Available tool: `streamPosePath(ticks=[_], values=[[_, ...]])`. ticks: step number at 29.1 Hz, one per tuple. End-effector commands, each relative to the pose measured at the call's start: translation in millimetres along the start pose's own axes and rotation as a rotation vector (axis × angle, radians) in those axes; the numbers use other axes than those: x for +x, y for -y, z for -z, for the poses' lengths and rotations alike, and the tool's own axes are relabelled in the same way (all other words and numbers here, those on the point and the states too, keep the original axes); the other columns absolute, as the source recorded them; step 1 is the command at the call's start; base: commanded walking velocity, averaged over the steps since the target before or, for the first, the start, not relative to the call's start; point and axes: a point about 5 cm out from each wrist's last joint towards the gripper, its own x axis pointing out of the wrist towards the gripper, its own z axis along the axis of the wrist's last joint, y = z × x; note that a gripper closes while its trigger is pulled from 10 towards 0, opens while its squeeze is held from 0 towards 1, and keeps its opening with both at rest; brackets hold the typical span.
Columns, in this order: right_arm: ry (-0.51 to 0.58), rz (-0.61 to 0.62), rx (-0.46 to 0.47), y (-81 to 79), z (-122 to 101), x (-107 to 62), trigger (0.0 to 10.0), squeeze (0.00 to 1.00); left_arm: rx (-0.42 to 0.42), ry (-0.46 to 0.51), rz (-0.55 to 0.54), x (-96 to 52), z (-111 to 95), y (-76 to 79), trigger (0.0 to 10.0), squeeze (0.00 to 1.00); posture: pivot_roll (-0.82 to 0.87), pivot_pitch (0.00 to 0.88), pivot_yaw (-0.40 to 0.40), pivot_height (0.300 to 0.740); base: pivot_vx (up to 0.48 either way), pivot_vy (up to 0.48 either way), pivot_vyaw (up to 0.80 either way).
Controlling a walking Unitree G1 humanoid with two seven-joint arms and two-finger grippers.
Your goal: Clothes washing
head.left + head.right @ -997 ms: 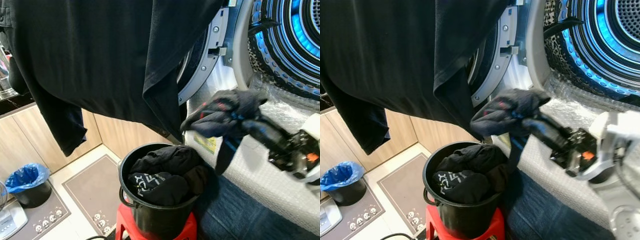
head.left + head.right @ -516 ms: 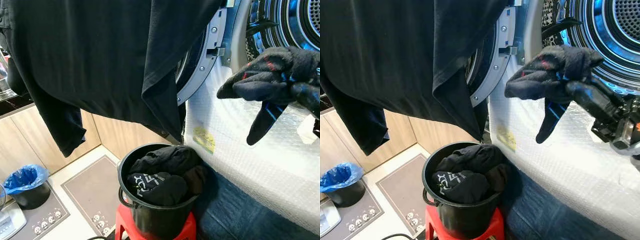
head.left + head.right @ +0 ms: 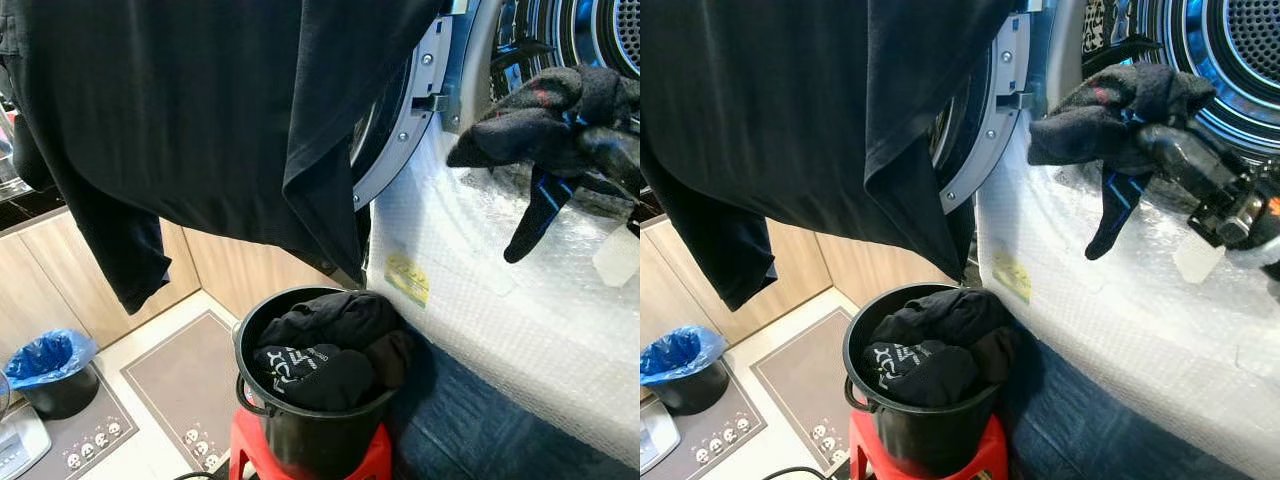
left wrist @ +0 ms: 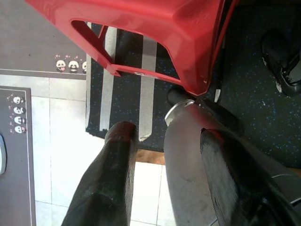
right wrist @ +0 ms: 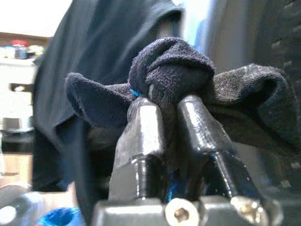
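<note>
Laundry corner, tiled floor with grey mats (image 3: 185,385); front-loading washing machine (image 3: 1110,300) wrapped in bubble film, door open, drum (image 3: 1230,70) lit blue. Right hand (image 5: 173,113) clamps a bundle of dark socks (image 3: 1120,115), fingers (image 5: 141,136) closed tight on the knit, one blue-striped end dangling. Bundle held in the air just before the drum opening, above the machine's front. Below and to the robot's left, black bucket (image 3: 310,440) heaped with dark clothes (image 3: 330,345), standing on a red stool (image 4: 155,28). Large black shirt (image 3: 210,110) hangs across the upper view. Left hand (image 4: 164,155) pointing down well above the floor beside the stool, fingers (image 4: 113,179) apart, holding nothing. Blue-lined bin (image 3: 52,362) further left.
</note>
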Motion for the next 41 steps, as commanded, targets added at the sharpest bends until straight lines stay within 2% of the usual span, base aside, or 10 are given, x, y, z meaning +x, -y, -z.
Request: streamPosePath(ticks=[1, 18, 22, 24, 25, 28, 33, 39, 40, 41], values=[[-0.011, 0.033, -0.023, 3.7, -1.5, 6.8, 10.0, 0.0, 0.007, -0.048, 0.015, -2.5, 15.8, 1.1, 10.0, 0.0, -0.22, 0.0, 0.035, 0.74, 0.0, 0.0, 0.0], [-0.042, 0.327, -0.005, 44.0, 3.1, 18.3, 10.0, 0.0, -0.013, -0.058, 0.001, -4.6, 24.2, -2.7, 10.0, 0.0, -0.18, 0.0, 0.031, 0.74, 0.0, 0.0, 0.0], [-0.084, 0.49, 0.015, 62.9, 2.2, 18.9, 10.0, 0.0, -0.012, -0.064, 0.003, -4.8, 25.9, -1.1, 10.0, 0.0, -0.18, 0.0, 0.03, 0.74, 0.0, 0.0, 0.0], [-0.147, 0.718, 0.009, 87.3, 0.5, 12.2, 10.0, 0.0, -0.012, -0.074, 0.009, -5.0, 28.4, 4.4, 10.0, 0.0, -0.17, 0.0, 0.028, 0.74, 0.0, 0.0, 0.0], [-0.147, 0.718, 0.009, 87.3, 0.5, 12.2, 10.0, 0.0, -0.012, -0.074, 0.009, -5.0, 28.4, 4.4, 10.0, 0.0, -0.17, 0.0, 0.028, 0.74, 0.0, 0.0, 0.0], [-0.203, 1.035, -0.107, 109.7, -12.3, 4.5, 10.0, 0.0, -0.017, -0.092, 0.018, -6.2, 34.7, 12.2, 10.0, 0.0, -0.17, 0.0, 0.027, 0.74, 0.0, 0.0, 0.0], [-0.246, 1.259, -0.221, 122.2, -25.4, -1.0, 10.0, 0.0, -0.021, -0.111, 0.03, -7.8, 41.6, 21.7, 10.0, 0.0, -0.15, 0.0, 0.022, 0.74, 0.0, 0.0, 0.0], [-0.265, 1.372, -0.222, 129.1, -26.1, -4.3, 10.0, 0.0, -0.022, -0.131, 0.038, -10.0, 49.7, 27.5, 10.0, 0.0, -0.13, 0.0, 0.009, 0.74, 0.0, 0.0, 0.0], [-0.281, 1.417, -0.237, 130.8, -25.5, -6.0, 10.0, 0.68, -0.022, -0.143, 0.042, -11.5, 54.7, 29.6, 10.0, 0.0, -0.13, 0.0, 0.008, 0.74, 0.0, 0.0, 0.0], [-0.285, 1.456, -0.244, 131.8, -24.5, -6.8, 10.0, 1.0, -0.022, -0.152, 0.045, -12.7, 58.6, 31.0, 10.0, 0.0, -0.12, 0.0, 0.005, 0.74, 0.0, 0.0, 0.0]])
